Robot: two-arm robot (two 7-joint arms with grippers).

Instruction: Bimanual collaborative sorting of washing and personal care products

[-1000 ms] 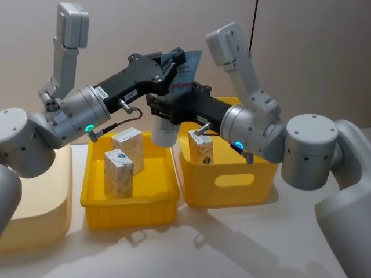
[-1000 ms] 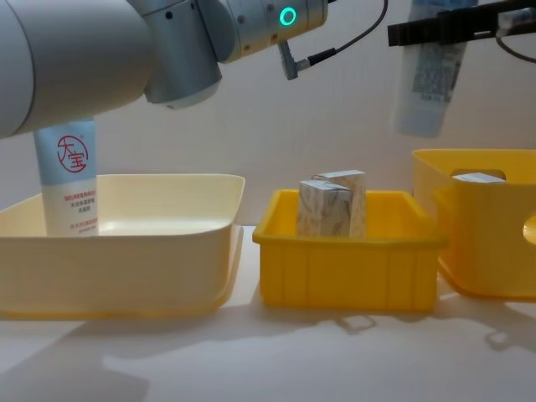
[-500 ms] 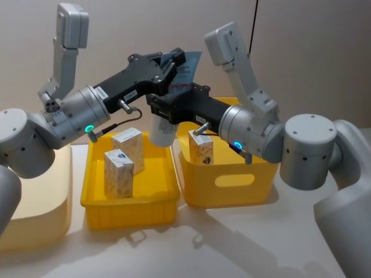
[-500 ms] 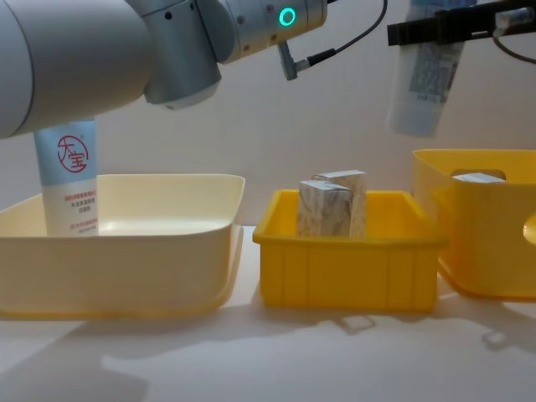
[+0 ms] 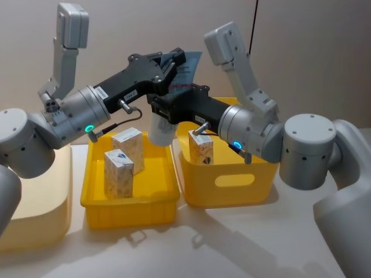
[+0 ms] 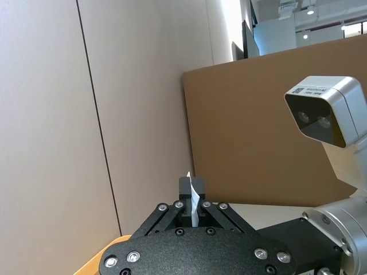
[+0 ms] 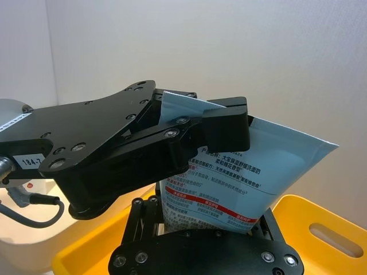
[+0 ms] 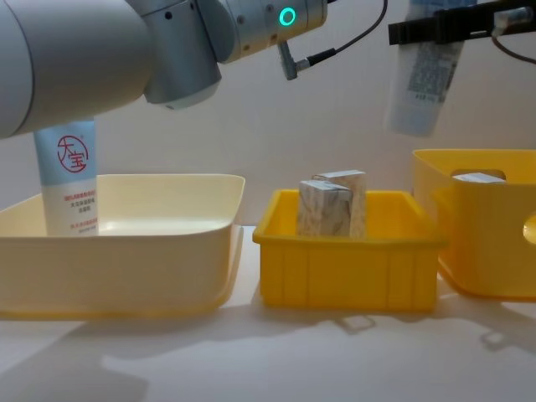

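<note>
The squeeze tube (image 5: 164,124) hangs cap-down in the air above the gap between the low yellow bin (image 5: 128,179) and the deeper yellow bin (image 5: 229,174), well clear of both rims. I hold it from two sides at once. My left gripper (image 5: 174,65) pinches the flat crimped end at the top, its fingers pressed together on that thin seam, which my left wrist view shows as a pale sliver between them. My right gripper (image 5: 165,110) clamps the body lower down, nearer the cap end; my right wrist view shows the pale-blue printed face (image 7: 229,183) rising out of its jaws.

I judge the tube light and soft-walled: the body will dent under pressure and its glossy skin may slide, so the stiff crimp is the surest place to grip, while the body wants only a gentle squeeze. A hard clamp near the cap could force the contents out.

Beyond the low yellow bin, on its left, stands the cream tray (image 8: 126,243), holding a second tube (image 8: 67,177) with a round red logo, upright at its far left corner. Two marbled cartons (image 5: 124,162) stand inside the low bin, and another carton (image 5: 202,147) stands in the deeper bin.
</note>
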